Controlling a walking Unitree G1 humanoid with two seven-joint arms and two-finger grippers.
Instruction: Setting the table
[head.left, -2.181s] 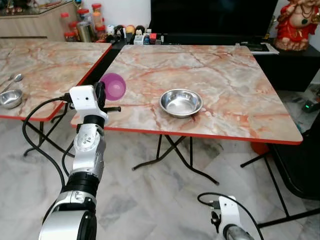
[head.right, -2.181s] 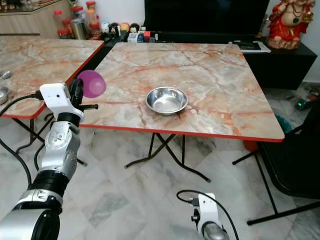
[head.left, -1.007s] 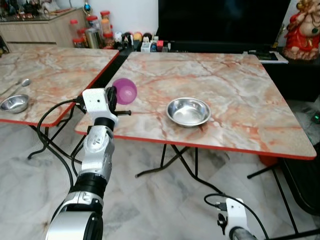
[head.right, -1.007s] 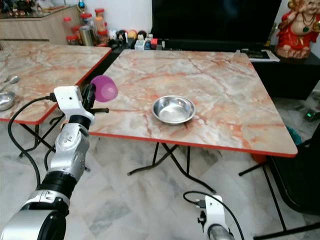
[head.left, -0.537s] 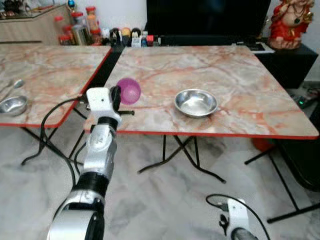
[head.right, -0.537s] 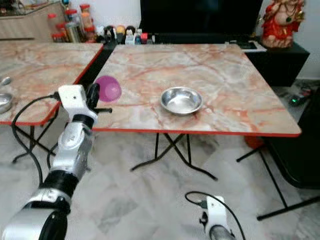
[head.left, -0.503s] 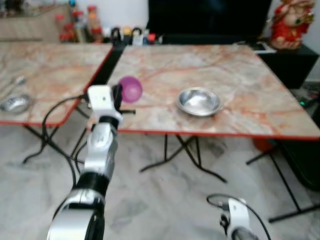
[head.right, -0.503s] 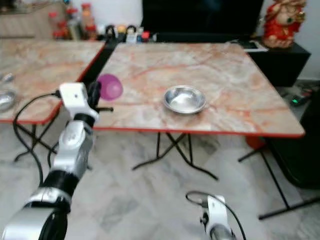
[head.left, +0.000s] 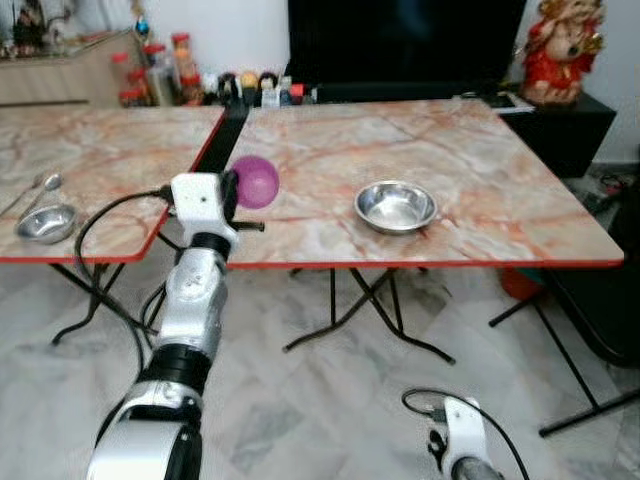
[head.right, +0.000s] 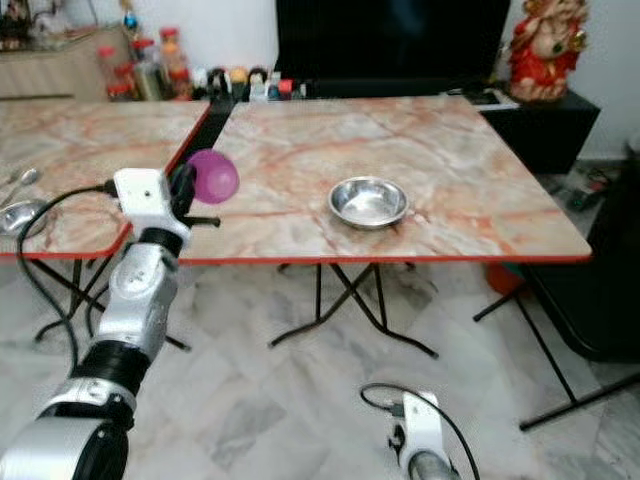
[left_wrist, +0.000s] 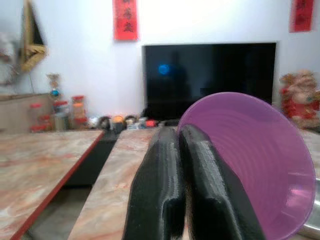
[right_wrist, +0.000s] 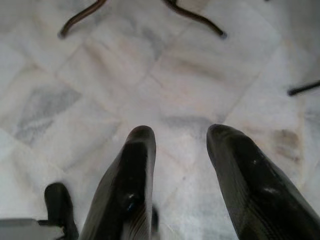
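Left gripper (left_wrist: 177, 150) clenched on rim of purple cup (head.left: 255, 182), held sideways above near-left corner of marble table (head.left: 480, 150), probably to carry it safely toward setting spot. Steel bowl (head.left: 395, 206) already waits mid-table. Right gripper (right_wrist: 180, 165) hangs spread over marble floor (head.right: 300, 400). Second table (head.left: 90, 160) at left with small bowl (head.left: 45, 222), jars (head.left: 160, 70) behind.
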